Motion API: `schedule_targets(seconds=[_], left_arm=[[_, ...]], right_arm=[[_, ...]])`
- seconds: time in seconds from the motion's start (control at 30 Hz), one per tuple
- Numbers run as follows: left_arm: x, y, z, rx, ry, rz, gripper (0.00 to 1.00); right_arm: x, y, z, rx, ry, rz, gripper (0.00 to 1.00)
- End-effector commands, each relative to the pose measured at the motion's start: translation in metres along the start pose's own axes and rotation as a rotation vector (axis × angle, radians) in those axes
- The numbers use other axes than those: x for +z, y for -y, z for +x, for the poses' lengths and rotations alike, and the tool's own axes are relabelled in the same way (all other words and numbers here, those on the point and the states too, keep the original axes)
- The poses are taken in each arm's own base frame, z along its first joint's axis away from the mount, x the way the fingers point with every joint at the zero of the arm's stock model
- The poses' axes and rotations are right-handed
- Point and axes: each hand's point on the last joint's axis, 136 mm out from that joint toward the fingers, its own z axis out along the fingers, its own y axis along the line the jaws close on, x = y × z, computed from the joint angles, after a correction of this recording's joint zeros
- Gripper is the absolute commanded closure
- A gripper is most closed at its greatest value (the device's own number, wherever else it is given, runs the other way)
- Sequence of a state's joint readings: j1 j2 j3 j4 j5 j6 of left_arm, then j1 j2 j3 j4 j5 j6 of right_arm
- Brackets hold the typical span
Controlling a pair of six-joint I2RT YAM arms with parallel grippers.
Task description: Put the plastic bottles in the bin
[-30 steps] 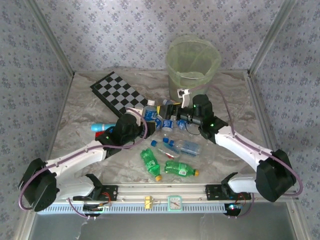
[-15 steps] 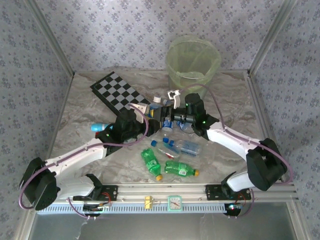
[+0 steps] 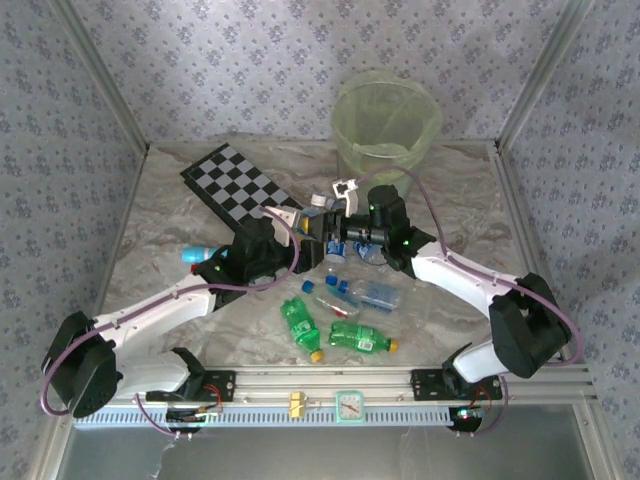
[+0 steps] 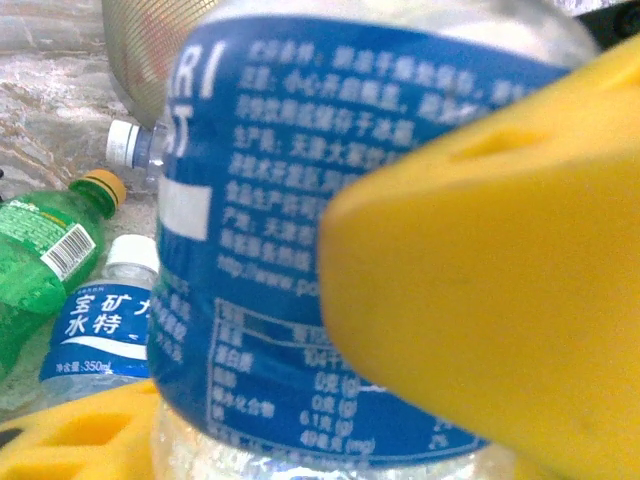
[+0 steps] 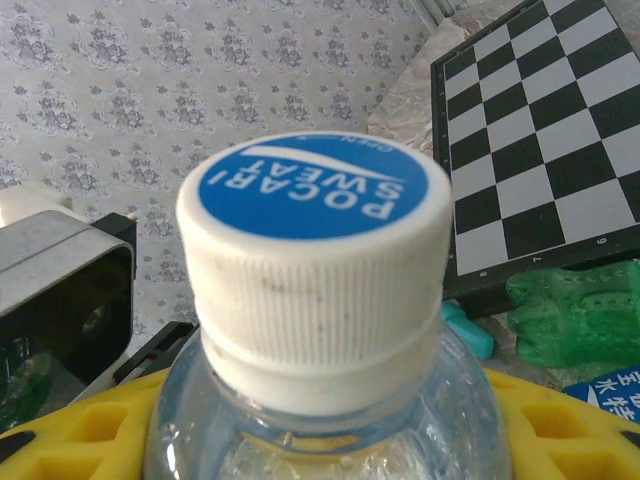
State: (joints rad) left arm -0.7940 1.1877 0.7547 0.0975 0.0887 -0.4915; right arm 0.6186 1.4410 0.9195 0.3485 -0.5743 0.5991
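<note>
Loose bottles (image 3: 345, 300) lie nearest me; just beyond, both my grippers sit on one bottle (image 5: 330, 390): right gripper (image 5: 315, 440) clamped just under its cap (image 5: 315, 215), left gripper (image 4: 280, 360) with pads (image 4: 480, 280) around the label (image 4: 290, 200) (pressing or not, I cannot tell). Risk: a mistimed let-go or opposed pull drops or twists it. Bottle near level, long axis roughly horizontal, well short of the bin (image 3: 380, 160).

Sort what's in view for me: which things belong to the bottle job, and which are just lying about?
Job:
bin
blue-capped bottle, held up
green bottles
other clear bottles

Lying about:
checkered board
teal stick
</note>
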Motion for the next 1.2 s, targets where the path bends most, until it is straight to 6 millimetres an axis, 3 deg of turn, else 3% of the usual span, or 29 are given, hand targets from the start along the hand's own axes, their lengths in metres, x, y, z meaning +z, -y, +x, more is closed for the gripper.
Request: schedule_targets(seconds=[0.0,0.27,0.33,0.5,0.7,0.83,1.0,1.17], left_arm=[[-0.008,0.015,-0.023,0.02,0.061,0.027,0.19],[-0.031,-0.007,-0.036,0.003,0.16,-0.083,0.06],[-0.04,-0.015,-0.041,-0.007,0.207,-0.118,0.0],[-0.061,-0.049,-0.04,-0.069,0.293,-0.247,0.0],[-0.083,-0.121,-0.008,-0.315,0.31,-0.464,0.0],[-0.094,-0.152,0.022,-0.447,0.302,-0.534,0.0],[-0.1,-0.165,0.047,-0.519,0.295,-0.558,0.0],[-0.099,-0.166,0.052,-0.519,0.276,-0.554,0.0]], right_arm=[[-0.005,-0.003,-0.018,-0.018,0.036,0.0,0.48],[-0.038,0.021,-0.041,-0.142,0.002,0.217,0.48],[-0.05,0.022,-0.054,-0.196,0.013,0.273,0.48],[-0.079,0.006,-0.105,-0.303,0.096,0.345,0.47],[-0.106,-0.017,-0.167,-0.404,0.225,0.397,0.48],[-0.122,-0.017,-0.21,-0.481,0.312,0.498,0.47],[-0.133,0.002,-0.253,-0.49,0.424,0.564,0.48],[-0.137,0.024,-0.292,-0.519,0.501,0.651,0.47]])
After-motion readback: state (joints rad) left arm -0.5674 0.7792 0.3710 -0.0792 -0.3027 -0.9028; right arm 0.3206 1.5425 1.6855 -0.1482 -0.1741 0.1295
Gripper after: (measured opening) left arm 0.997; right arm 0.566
